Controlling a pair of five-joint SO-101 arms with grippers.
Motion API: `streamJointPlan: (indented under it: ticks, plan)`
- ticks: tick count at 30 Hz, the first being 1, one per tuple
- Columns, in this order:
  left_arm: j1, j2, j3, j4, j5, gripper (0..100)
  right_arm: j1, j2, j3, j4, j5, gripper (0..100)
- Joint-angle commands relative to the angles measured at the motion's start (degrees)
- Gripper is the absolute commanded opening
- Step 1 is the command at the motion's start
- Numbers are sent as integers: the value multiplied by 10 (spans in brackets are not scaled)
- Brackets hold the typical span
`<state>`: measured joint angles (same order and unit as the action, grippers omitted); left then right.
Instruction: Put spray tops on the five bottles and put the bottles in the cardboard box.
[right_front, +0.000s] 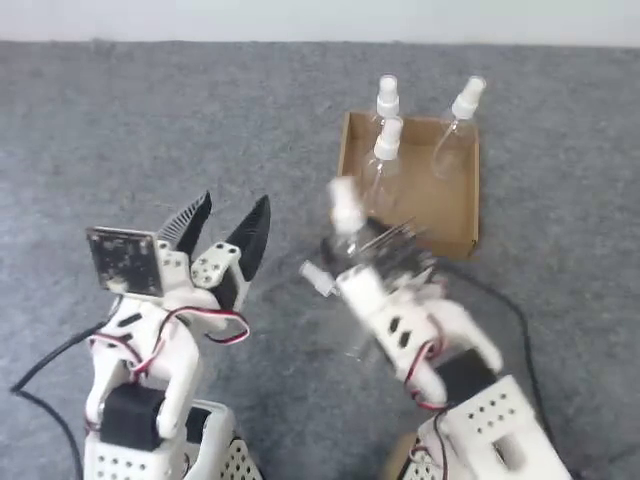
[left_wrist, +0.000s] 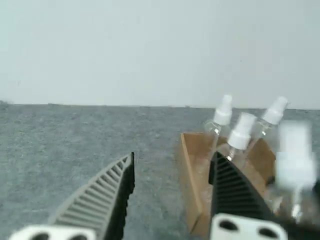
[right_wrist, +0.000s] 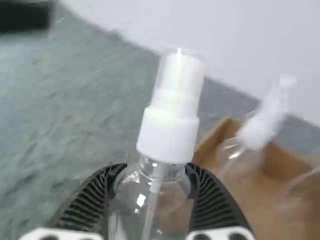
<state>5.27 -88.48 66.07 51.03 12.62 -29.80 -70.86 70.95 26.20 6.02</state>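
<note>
My right jaws clench a spray-topped bottle (right_wrist: 167, 145) beside the cardboard box (right_front: 455, 205); left jaws released, well apart from it.

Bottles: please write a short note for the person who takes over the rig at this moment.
Left gripper: fingers open, empty, left of the box in the high view.
Right gripper: shut on a capped bottle, held at the box's near edge, not yet inside.
Done: three capped bottles stand in the box.
Left: put the held bottle in. I cannot make out the fifth bottle.
</note>
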Motion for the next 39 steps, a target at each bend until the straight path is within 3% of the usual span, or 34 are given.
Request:
streamJointPlan:
  ticks: [1,9,16,24,39]
  plan:
    - [46,-33,21,-11,8,228,53,23,-138,30,-40,6]
    - [124,-33,40,-10,-32,228,92,256,-352,62,-47,6]
    - [194,-33,88,-58,-108,236,41,396,-491,149,-93,6]
    - [178,-33,96,-75,-109,263,-25,341,-512,256,-92,6]
    - [179,-32,109,-88,-109,261,-22,233,-509,349,-52,6]
